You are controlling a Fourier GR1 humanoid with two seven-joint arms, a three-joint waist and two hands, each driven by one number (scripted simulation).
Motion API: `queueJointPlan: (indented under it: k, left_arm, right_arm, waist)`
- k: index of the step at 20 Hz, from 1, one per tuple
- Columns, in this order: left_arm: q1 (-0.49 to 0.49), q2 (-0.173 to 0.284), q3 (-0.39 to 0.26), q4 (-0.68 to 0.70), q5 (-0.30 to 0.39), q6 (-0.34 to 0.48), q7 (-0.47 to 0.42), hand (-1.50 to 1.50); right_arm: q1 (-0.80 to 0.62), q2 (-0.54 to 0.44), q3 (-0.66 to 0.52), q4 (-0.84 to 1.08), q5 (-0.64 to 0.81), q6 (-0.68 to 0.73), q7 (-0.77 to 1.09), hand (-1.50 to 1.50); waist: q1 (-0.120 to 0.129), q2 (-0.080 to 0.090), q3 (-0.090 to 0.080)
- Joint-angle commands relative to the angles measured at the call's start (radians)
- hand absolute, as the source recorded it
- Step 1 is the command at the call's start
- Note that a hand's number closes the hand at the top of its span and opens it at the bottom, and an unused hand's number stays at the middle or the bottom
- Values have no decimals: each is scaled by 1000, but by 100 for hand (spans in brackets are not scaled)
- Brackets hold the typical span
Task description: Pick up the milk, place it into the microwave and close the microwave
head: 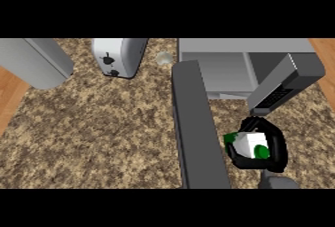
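Your right hand (265, 150) is clutching the milk (247, 144) just before the microwave (226, 66); you're risking clipping the open door (196, 133) or control panel (281, 84) going in.

Open microwave door (198, 128) left, microwave (252, 66) cavity unobstructed ahead.

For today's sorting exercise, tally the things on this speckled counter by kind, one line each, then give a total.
Appliances: 2, the open grey microwave and the silver toaster.
Cartons: 1, the white milk carton with green ends, held in the black right hand.
Small pale round object: 1.
Tall grey rounded object: 1.
Total: 5.
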Motion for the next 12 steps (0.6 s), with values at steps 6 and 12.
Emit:
queueJointPlan:
  k: [6, 12]
  left_arm:
    - [24, 25, 28, 40, 26, -27, -47, -150]
    - [-32, 20, 49, 61, 47, -22, -10, -150]
  right_arm:
    - [-174, -2, 21, 95, 51, -115, 82, 150]
    - [-390, 13, 63, 358, 92, -330, 99, 150]
  waist:
    - [9, 3, 1]
    - [19, 6, 1]
